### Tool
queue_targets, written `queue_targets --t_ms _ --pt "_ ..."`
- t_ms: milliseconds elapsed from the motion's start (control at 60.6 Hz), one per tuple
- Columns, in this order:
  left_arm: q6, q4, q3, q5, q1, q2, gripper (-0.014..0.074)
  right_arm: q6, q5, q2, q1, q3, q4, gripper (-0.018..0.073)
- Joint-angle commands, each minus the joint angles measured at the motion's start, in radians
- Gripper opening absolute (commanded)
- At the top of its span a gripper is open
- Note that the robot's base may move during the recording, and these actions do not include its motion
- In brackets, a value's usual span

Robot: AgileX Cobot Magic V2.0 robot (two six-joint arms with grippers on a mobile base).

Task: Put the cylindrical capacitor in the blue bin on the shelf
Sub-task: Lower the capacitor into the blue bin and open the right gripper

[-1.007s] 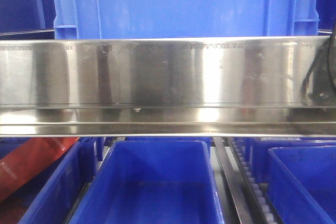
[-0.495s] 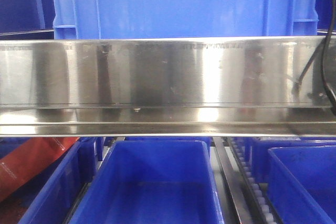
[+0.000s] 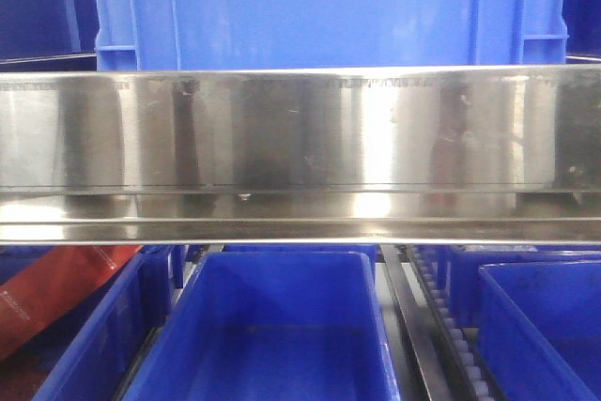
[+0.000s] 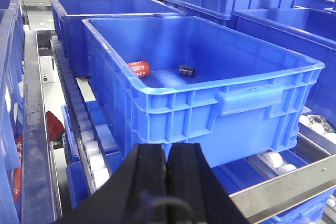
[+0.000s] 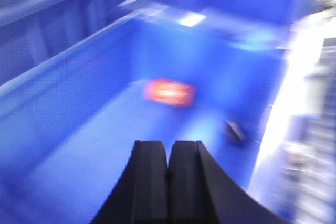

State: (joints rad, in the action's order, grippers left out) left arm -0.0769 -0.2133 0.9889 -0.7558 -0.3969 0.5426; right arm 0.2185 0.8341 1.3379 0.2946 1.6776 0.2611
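The orange-red cylindrical capacitor point(image 4: 139, 68) lies on its side on the floor of a large blue bin point(image 4: 220, 95) on the shelf's rollers. Blurred, the capacitor point(image 5: 169, 92) also shows in the right wrist view, inside the bin point(image 5: 68, 103). My left gripper point(image 4: 167, 148) is shut on nothing, low in front of the bin's near wall. My right gripper point(image 5: 168, 143) is shut and empty above the bin floor, short of the capacitor. The shelf's steel front rail point(image 3: 300, 152) fills the front view.
A small dark cylinder point(image 4: 186, 70) lies in the bin beside the capacitor, and the same dark cylinder point(image 5: 234, 129) shows blurred in the right wrist view. More blue bins point(image 3: 272, 326) sit on the lower tier, another bin point(image 3: 329, 7) above the rail. White rollers point(image 4: 86, 148) run left of the bin.
The black cable and arm part at the right edge of the front view have moved out of sight. The right wrist view is motion-blurred.
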Motion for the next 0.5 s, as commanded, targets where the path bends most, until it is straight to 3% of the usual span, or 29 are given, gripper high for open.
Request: queue_targets --t_ms 0,479 --pt "0.005 -0.009 -0.002 0.012 0.006 -0.007 -0.0111 0.001 -0.035 -0.112 -0.030 -0.103 0.001 -0.0160" --pt "0.005 -0.002 -0.002 0.070 0.006 -0.007 -0.0111 0.001 -0.291 -0.693 -0.033 -0.838 -0.026 -0.0162"
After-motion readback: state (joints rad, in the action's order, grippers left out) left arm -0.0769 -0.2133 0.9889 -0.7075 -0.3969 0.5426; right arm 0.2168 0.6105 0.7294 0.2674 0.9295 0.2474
